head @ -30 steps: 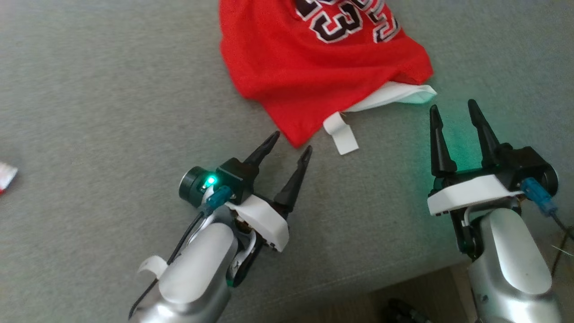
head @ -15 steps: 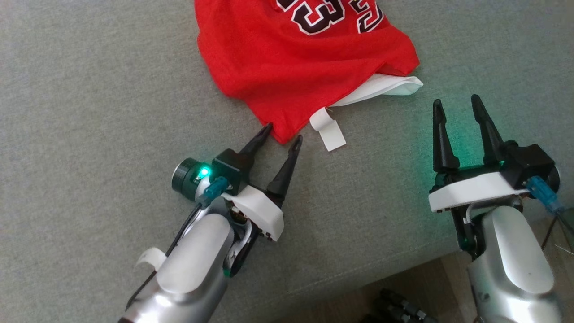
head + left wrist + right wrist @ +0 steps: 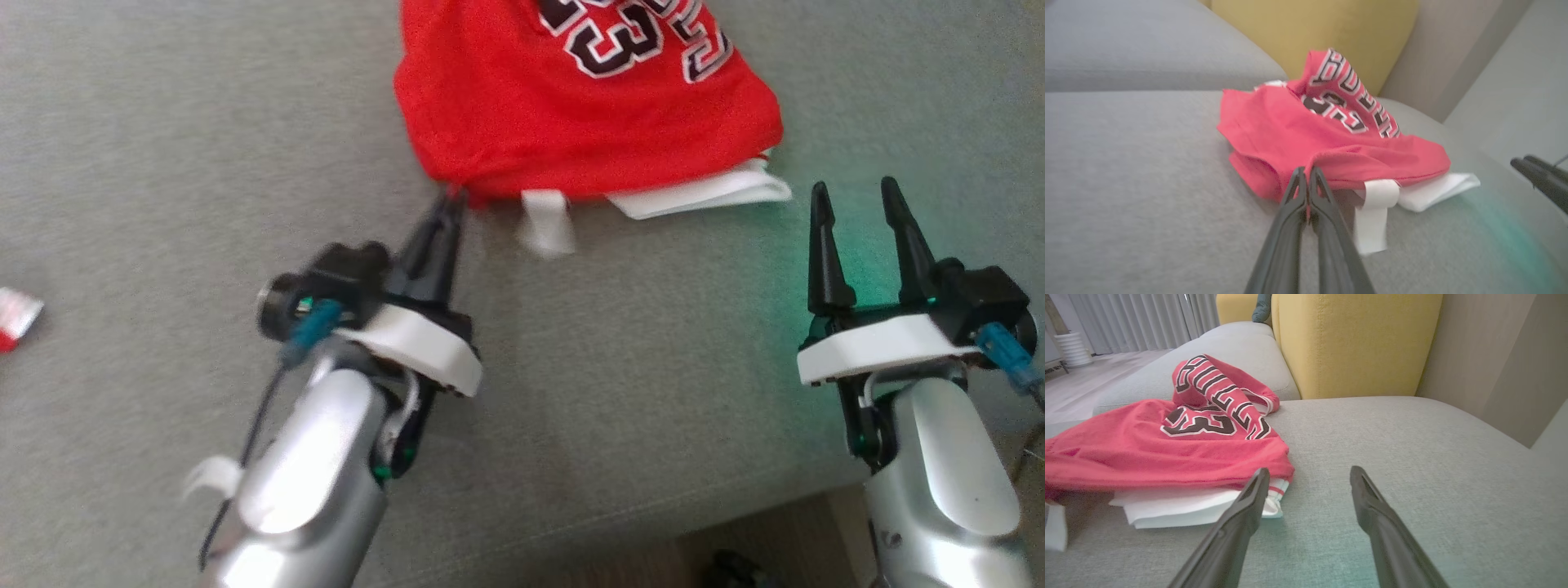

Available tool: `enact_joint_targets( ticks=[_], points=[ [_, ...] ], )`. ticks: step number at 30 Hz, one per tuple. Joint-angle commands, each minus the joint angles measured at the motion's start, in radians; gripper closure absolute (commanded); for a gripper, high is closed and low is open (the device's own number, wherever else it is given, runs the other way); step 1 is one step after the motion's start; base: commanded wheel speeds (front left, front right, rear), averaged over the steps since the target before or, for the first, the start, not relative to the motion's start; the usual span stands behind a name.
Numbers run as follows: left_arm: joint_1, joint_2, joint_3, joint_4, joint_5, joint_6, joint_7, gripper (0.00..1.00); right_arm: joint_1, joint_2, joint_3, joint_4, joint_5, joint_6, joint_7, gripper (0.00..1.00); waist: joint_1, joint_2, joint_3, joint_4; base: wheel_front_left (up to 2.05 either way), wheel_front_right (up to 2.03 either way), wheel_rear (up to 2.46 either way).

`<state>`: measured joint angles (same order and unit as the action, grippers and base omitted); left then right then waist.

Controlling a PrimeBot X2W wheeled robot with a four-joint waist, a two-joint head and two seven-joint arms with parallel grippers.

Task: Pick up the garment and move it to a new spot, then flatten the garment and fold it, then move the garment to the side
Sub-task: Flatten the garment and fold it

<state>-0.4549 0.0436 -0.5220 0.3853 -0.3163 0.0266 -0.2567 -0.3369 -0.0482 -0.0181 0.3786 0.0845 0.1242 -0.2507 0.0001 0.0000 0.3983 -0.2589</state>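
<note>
The jersey (image 3: 571,122) lies in a loose heap on the grey sofa (image 3: 163,163). Its red cloth and black-and-white lettering face up, and one part is bunched into a ridge toward the yellow cushion (image 3: 1355,343) behind. A white layer (image 3: 702,196) pokes out from under its near edge on the right, and a white strip (image 3: 545,220) hangs off the hem further left. The left gripper (image 3: 449,200) has its jaws closed on the near hem at the jersey's left corner; in the left wrist view a sliver of red shows between the tips. The right gripper (image 3: 853,186) hovers just beside the white layer's corner, jaws wide open, holding nothing and clear of the cloth. The jersey looks light, thin and quite limp, so it should lift with little effort but will sag and fold on itself rather than keep any shape. Raised by one corner alone it would likely hang in a rope. The weave looks smooth, so a narrow pinch may slip under a sharp tug, and the pointed tips could snag it. The better hold is probably the hem at both near corners, with the right jaws taking red cloth and white layer together. The dangling strip is a poor hold, since it would carry little of the body.
</note>
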Motion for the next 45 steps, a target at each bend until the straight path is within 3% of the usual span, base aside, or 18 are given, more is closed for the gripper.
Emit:
enact_joint_targets(
  ticks=[1,8,14,19,28,30,34,35,37,40,45],
  points=[
    [0.014,0.007,0.051,-0.064,-0.003,0.006,-0.005,1.0,0.004,-0.002,0.015,-0.016,-0.008,0.007,-0.011,0.0,-0.0001,0.0,-0.033,0.038,0.0,0.0,0.0],
    [0.103,0.007,0.213,-0.185,0.016,0.025,-0.005,1.0,0.045,-0.002,0.011,0.045,-0.01,0.007,-0.011,0.0,-0.0001,0.0,-0.108,0.145,0.0,0.0,0.0],
    [0.182,0.007,0.342,-0.191,0.035,0.028,-0.005,1.0,0.051,-0.002,0.026,0.093,-0.006,0.007,-0.011,0.0,-0.0001,0.0,-0.134,0.187,0.0,0.0,0.0],
    [0.237,0.007,0.371,-0.147,0.038,0.017,-0.005,1.0,0.054,-0.002,0.073,0.119,0.017,0.007,-0.011,0.0,-0.0001,0.0,-0.139,0.205,0.0,0.0,0.0],
    [0.267,0.007,0.402,-0.076,0.055,0.055,-0.005,1.0,0.069,-0.002,0.118,0.159,0.038,0.007,-0.011,0.0,-0.0001,0.0,-0.133,0.219,0.0,0.0,0.0],
    [0.266,0.007,0.4,-0.063,0.061,0.058,-0.005,0.0,0.067,-0.002,0.128,0.184,0.05,0.007,-0.011,0.0,-0.0001,0.0,-0.131,0.22,0.0,0.0,0.0],
    [0.257,0.007,0.376,-0.058,0.056,0.057,-0.005,0.0,0.057,-0.002,0.155,0.257,0.085,0.007,-0.011,0.0,-0.0001,0.0,-0.13,0.23,0.0,0.0,0.0],
    [0.256,0.007,0.369,-0.063,0.053,0.059,-0.005,0.0,0.054,-0.002,0.165,0.28,0.102,0.007,-0.011,0.04,-0.0001,0.0,-0.131,0.233,0.0,0.0,0.0],
    [0.256,0.007,0.356,-0.073,0.05,0.059,-0.005,0.0,0.045,-0.002,0.176,0.307,0.127,0.007,-0.011,0.99,-0.0001,0.0,-0.132,0.238,0.0,0.0,0.0],
    [0.258,0.007,0.343,-0.09,0.051,0.058,-0.005,0.0,0.029,-0.002,0.162,0.304,0.147,0.007,-0.011,1.0,-0.0001,0.0,-0.133,0.241,0.0,0.0,0.0],
    [0.261,0.007,0.329,-0.119,0.052,0.054,-0.005,0.0,-0.007,-0.026,0.058,0.197,0.075,0.007,-0.011,1.0,-0.0001,0.0,-0.144,0.239,0.0,0.0,0.0]
  ],
)
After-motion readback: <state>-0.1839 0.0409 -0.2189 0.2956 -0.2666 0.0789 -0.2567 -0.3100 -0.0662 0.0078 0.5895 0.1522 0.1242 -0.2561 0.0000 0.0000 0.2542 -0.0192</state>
